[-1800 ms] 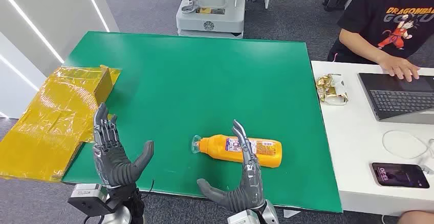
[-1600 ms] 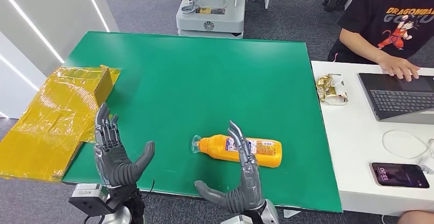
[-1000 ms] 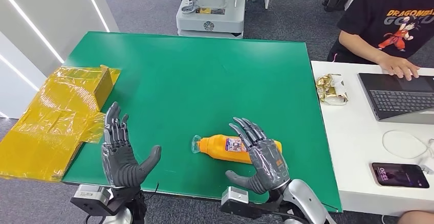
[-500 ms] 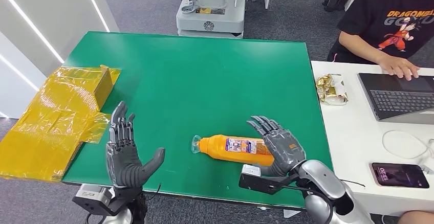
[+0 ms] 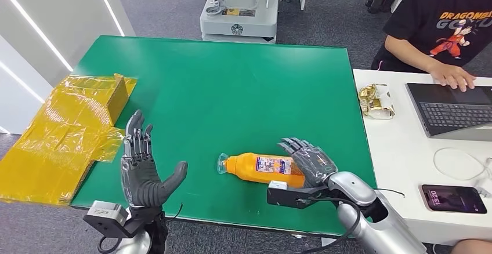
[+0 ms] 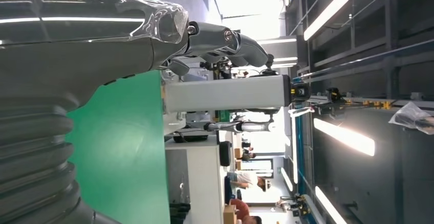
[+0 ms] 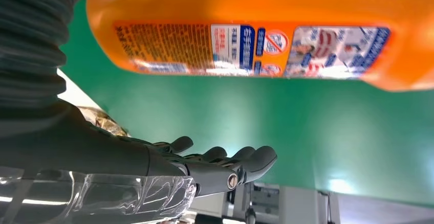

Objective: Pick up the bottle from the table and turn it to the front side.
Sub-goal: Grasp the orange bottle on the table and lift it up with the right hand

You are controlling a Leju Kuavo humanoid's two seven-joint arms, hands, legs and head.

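An orange bottle [image 5: 264, 169] lies on its side on the green table [image 5: 232, 91], its clear cap [image 5: 222, 163] pointing left and a printed label facing up. My right hand [image 5: 307, 161] hovers at the bottle's base end, fingers spread and arched over it without closing. In the right wrist view the bottle [image 7: 256, 29] and its label are close, with a strip of green between it and the fingers [image 7: 225, 168]. My left hand [image 5: 142, 170] stands open and upright near the table's front edge, well left of the bottle. In the left wrist view its fingers [image 6: 215, 40] hold nothing.
A yellow plastic-wrapped box [image 5: 64, 132] overhangs the table's left edge. On the white desk [image 5: 400, 167] to the right are a laptop [image 5: 452, 109], a phone [image 5: 453, 198] and a snack packet [image 5: 376, 100], with a person [image 5: 447, 22] typing. A robot base [image 5: 238, 10] stands behind the table.
My right hand has swung right, turned palm down and come over the bottle's base end. The left hand has drifted slightly right and forward. The bottle has not moved.
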